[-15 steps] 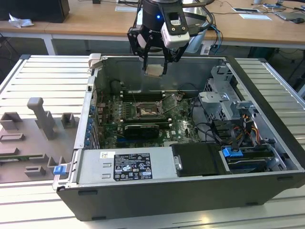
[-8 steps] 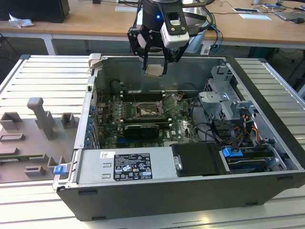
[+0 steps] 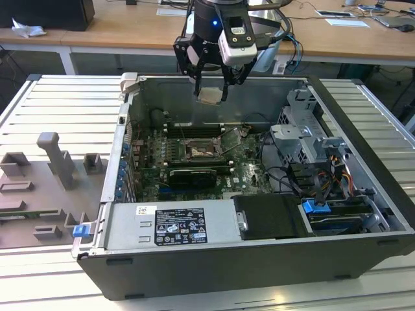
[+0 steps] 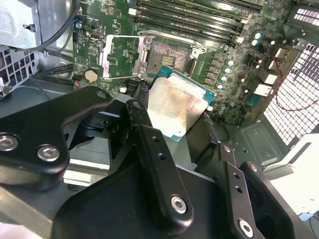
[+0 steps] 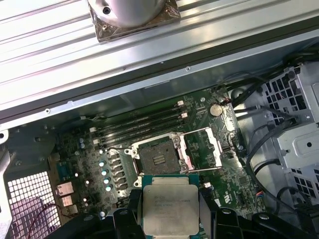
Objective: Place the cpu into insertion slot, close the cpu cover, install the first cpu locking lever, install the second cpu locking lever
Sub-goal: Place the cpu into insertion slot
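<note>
The black claw [image 3: 211, 89] grips the small flat square silver-topped cpu [image 5: 170, 206], holding it in the air above the open dark square metal-rimmed insertion slot [image 5: 158, 158] on the green circuit board [image 3: 249, 176].

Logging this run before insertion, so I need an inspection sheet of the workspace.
Surface: ribbed metal table with an open computer case on it.
Job's things: cpu held in the air above the case, not seated; insertion slot empty; cpu cover swung open.
Clutter: grey fixture blocks on the table, on the exterior view's left.
Grippers: gripper shut on the cpu.
Cables: bundle beside the drive cage.
Surroundings: wooden desks behind.
</note>
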Motion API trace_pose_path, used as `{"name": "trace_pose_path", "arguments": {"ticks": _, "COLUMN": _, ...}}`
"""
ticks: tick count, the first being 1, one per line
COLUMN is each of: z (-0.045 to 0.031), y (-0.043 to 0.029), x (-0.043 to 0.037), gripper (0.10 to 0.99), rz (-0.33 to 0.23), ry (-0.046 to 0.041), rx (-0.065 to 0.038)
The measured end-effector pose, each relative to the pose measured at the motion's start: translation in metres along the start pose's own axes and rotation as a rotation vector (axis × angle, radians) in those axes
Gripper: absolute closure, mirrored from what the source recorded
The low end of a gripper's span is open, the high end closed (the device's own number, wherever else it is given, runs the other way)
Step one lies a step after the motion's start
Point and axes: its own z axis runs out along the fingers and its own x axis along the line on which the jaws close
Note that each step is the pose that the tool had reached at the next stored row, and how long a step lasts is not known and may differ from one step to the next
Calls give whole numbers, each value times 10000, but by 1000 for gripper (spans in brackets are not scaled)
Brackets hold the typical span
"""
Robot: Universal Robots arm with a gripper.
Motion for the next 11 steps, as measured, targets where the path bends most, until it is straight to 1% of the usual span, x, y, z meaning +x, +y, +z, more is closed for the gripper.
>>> {"name": "trace_pose_path", "arguments": {"ticks": 11, "z": 0, "y": 0, "x": 0, "gripper": 545, "rz": 140, "ry": -12, "rx": -4}}
